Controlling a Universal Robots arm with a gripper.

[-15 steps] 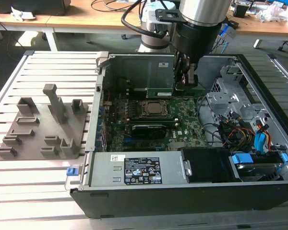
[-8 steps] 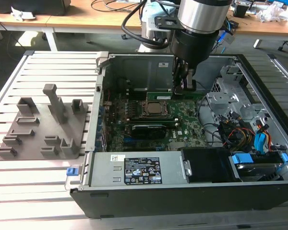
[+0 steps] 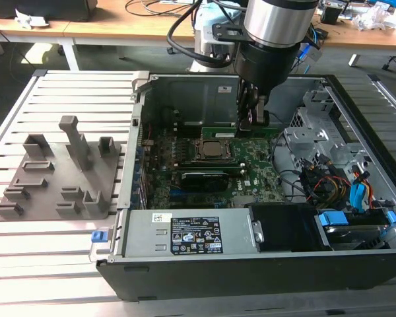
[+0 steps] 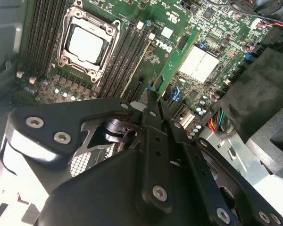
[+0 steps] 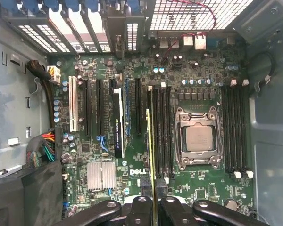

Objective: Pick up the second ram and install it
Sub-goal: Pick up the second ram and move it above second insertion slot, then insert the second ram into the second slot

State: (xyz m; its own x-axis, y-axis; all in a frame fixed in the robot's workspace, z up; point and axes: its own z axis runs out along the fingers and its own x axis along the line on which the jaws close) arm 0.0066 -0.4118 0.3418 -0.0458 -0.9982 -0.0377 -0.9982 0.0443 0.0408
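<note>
The gripper (image 5: 154,200) clamps the second ram (image 5: 151,150) edge-on, seemingly parallel to the slots (image 5: 162,132).

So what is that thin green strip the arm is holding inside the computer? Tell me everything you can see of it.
It is the second ram, a long, narrow green circuit-board stick seen mostly edge-on. The end effector pinches it near its middle between dark fingers. In the second wrist view it runs away from the fingers over the motherboard. It stands on edge, lined up along the dark memory slots beside the processor socket. Whether it is seated cannot be told.
</note>
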